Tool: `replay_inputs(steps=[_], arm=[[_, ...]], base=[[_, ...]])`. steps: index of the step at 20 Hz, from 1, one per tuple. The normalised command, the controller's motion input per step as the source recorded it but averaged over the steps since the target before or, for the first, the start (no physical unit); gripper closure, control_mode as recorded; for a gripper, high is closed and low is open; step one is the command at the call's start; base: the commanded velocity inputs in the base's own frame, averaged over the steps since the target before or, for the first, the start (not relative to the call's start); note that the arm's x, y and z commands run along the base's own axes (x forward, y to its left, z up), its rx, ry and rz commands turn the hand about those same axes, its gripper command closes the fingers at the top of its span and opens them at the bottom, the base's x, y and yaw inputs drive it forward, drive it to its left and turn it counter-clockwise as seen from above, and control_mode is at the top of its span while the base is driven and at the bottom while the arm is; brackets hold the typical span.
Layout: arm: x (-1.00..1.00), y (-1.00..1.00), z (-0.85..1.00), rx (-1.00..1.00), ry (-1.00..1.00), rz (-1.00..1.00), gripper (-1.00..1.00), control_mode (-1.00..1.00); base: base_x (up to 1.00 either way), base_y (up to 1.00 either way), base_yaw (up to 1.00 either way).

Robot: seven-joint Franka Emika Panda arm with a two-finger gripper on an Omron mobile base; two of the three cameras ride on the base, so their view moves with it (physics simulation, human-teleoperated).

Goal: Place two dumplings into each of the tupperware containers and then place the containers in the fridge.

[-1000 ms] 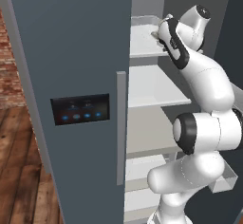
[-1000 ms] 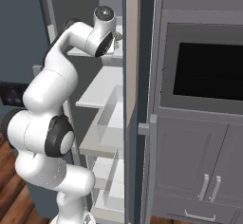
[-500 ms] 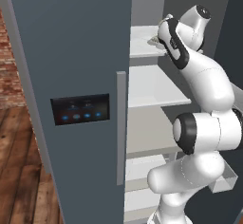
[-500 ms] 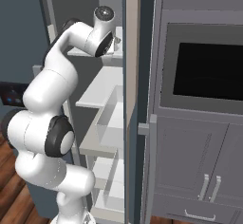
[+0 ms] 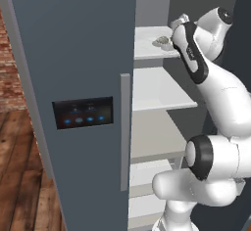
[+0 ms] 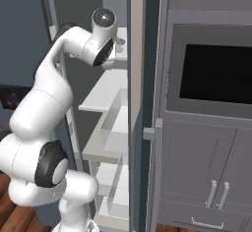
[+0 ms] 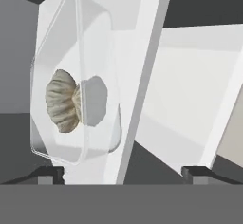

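My gripper point(image 7: 123, 173) has its jaws apart, nothing between them. In the hand view the two dark fingertips point(image 7: 47, 173) sit at about 7 and 5 o'clock, wide, with bare shelf in the gap. Just past the left tip, toward 10 o'clock, is the whitish see-through container point(image 7: 71, 83), seen rolled on its side by the camera tilt, resting on the white shelf point(image 7: 190, 90). The container is near the left tip but apart from it; I can't tell contact for sure, it looks clear. Inside it I see the dumplings point(image 7: 64, 102) as one ribbed beige lump plus a paler grey patch beside it at about 3 o'clock of the lump; can't tell if that patch is the second piece or a shadow.

From the left base view the arm rises at 4 o'clock and reaches up to 1 o'clock, hand point(image 5: 180, 23) at the top shelf of the open fridge point(image 5: 73, 78). The container point(image 5: 158, 41) lies on that top shelf, just beside the hand at its 8 o'clock, with small beige lumps in it. Door panel with blue lights point(image 5: 82, 113) at 9 o'clock, long handle point(image 5: 125, 132) next to it.

Right base view: the wrist is at the same top shelf, hand mostly hidden by the wrist itself. Oven point(image 6: 216, 73) at 3 o'clock, well apart.
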Motion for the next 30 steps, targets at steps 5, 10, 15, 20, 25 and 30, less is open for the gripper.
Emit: replay_inputs(steps=[5, 10, 15, 20, 25, 30], arm=[[-0.88, 0.07, 0.26, -0.01, -0.02, 0.0, -1.0, -1.0], [-1.0, 0.32, 0.41, -0.08, 0.06, 0.0, -1.0, -1.0], [-1.0, 0.31, 0.0, -0.3, 0.19, 0.14, -1.0, -1.0], [-1.0, 0.0, 0.0, -0.26, 0.23, 0.23, -1.0, -1.0], [-1.0, 0.02, -0.14, -0.2, 0.21, 0.19, -1.0, -1.0], [-1.0, 0.0, -0.36, -0.11, 0.11, 0.13, -1.0, -1.0]], base=[[0.0, 0.0, 0.0], [0.0, 0.0, 0.0], [0.0, 0.0, 0.0], [0.0, 0.0, 0.0], [0.0, 0.0, 0.0], [0.0, 0.0, 0.0]])
